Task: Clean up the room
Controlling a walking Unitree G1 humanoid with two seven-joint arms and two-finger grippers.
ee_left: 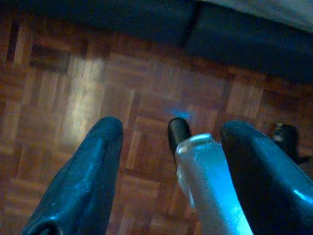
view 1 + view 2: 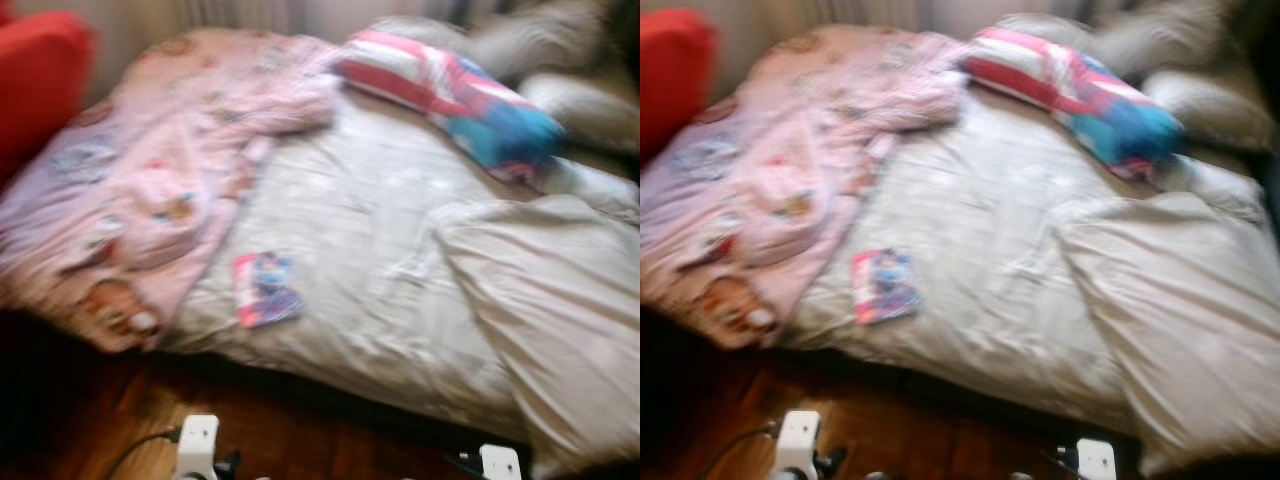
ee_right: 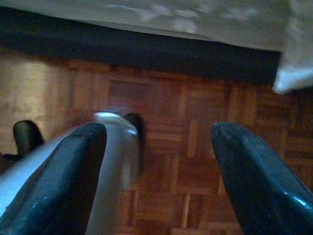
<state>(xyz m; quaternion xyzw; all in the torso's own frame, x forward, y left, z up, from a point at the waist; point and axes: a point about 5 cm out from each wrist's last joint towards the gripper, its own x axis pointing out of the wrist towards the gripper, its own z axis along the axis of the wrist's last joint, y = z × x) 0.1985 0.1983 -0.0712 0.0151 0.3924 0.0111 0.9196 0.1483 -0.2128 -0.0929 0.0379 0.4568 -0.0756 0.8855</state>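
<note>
Left eye view, blurred by motion, is taken from the side of an unmade bed (image 2: 380,250). At the far left a red cushion (image 2: 35,80) is seen against the wall; next to it a pink patterned blanket (image 2: 150,180) is left crumpled over the left half of the bed, its edge hanging toward the wooden floor (image 2: 280,440), probably as thrown off rather than laid. A small colourful packet (image 2: 265,288) lies loose on the grey duvet (image 2: 520,300), just beside the blanket's edge, and is judged the likeliest thing to be cleared. Farther right a striped red, white and blue pillow (image 2: 450,95) is propped askew. The left gripper (image 1: 168,161) and the right gripper (image 3: 156,166) are held low over the parquet, fingers spread wide, nothing gripped or touched.
</note>
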